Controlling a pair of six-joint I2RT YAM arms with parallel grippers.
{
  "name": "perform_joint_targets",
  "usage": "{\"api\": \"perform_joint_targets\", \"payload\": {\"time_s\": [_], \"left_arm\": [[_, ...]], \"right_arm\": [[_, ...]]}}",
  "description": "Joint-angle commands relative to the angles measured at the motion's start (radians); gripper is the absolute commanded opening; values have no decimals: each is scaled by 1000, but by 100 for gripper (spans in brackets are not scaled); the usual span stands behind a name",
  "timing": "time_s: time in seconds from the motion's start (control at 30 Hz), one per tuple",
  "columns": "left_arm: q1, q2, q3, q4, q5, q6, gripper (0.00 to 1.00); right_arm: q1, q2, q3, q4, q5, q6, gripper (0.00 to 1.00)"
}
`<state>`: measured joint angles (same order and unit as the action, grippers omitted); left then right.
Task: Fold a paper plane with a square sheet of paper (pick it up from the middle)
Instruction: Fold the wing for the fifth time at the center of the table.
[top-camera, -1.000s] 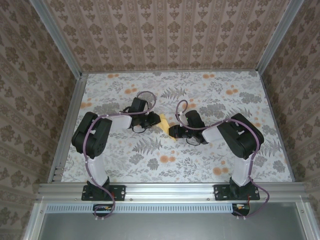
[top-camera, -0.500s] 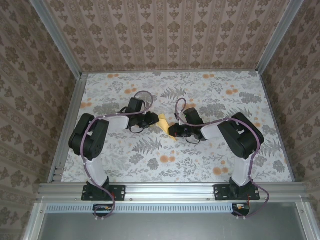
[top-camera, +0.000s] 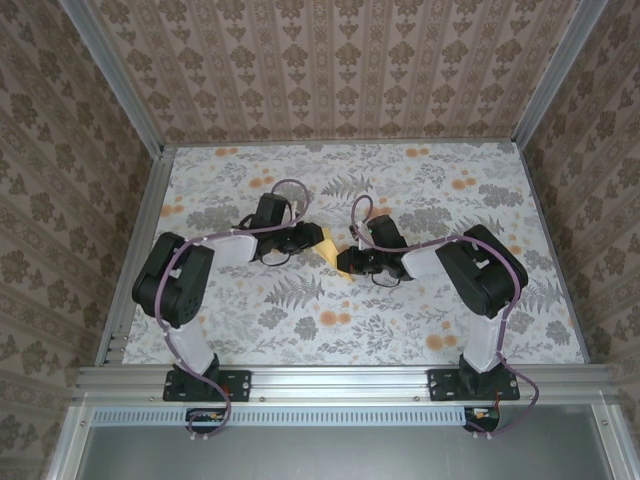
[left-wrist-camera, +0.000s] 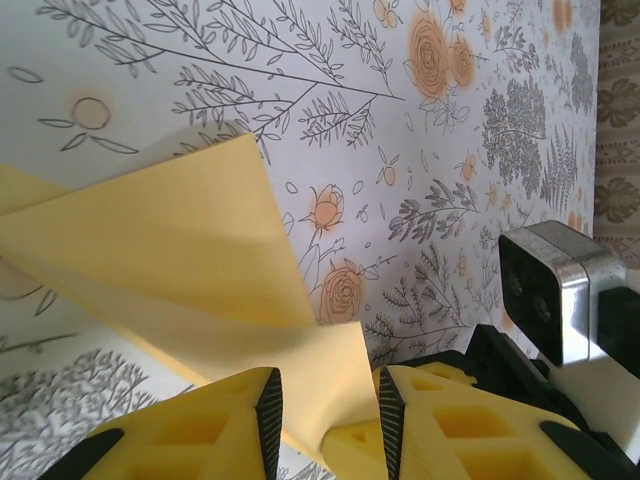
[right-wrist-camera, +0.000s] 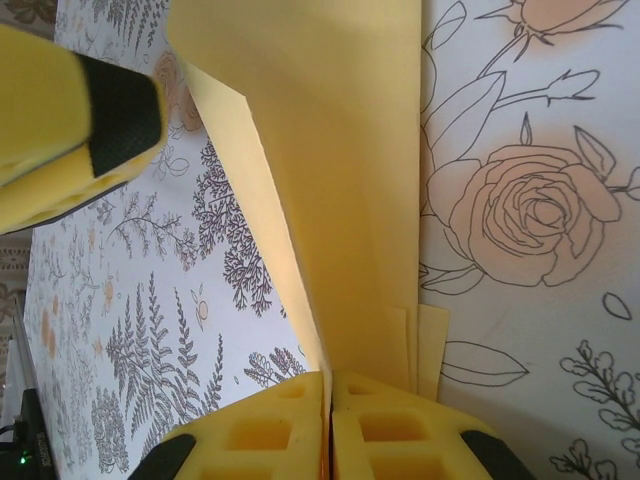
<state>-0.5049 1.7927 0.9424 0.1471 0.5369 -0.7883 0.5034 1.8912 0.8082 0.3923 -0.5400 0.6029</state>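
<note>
From the paper's 9 o'clock, the left gripper (left-wrist-camera: 328, 392) has its jaws spread, with a lifted flap of the paper (left-wrist-camera: 170, 250) lying unclamped below them. The creased yellow sheet sits mid-table on the floral cloth (left-wrist-camera: 450, 150). At its 4 o'clock, the right gripper (right-wrist-camera: 328, 385) has its jaws pressed together, pinching the stacked layers. To fold well, the right pinch should anchor firmly while the left closes on the flap and lays edge on edge before pressing. One sheet, two grippers.
</note>
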Motion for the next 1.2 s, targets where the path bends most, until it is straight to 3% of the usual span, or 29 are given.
{"api": "perform_joint_targets", "payload": {"time_s": [0.0,0.77,1.17], "left_arm": [[-13,43,52,-4,27,15,33],[-9,126,90,-57,-5,18,30],[-6,137,111,-83,1,31,30]], "right_arm": [[2,45,-11,-102,-18,1,10],[-1,-6,9,-106,-100,7,22],[-5,-76,17,-187,-124,-22,23]]}}
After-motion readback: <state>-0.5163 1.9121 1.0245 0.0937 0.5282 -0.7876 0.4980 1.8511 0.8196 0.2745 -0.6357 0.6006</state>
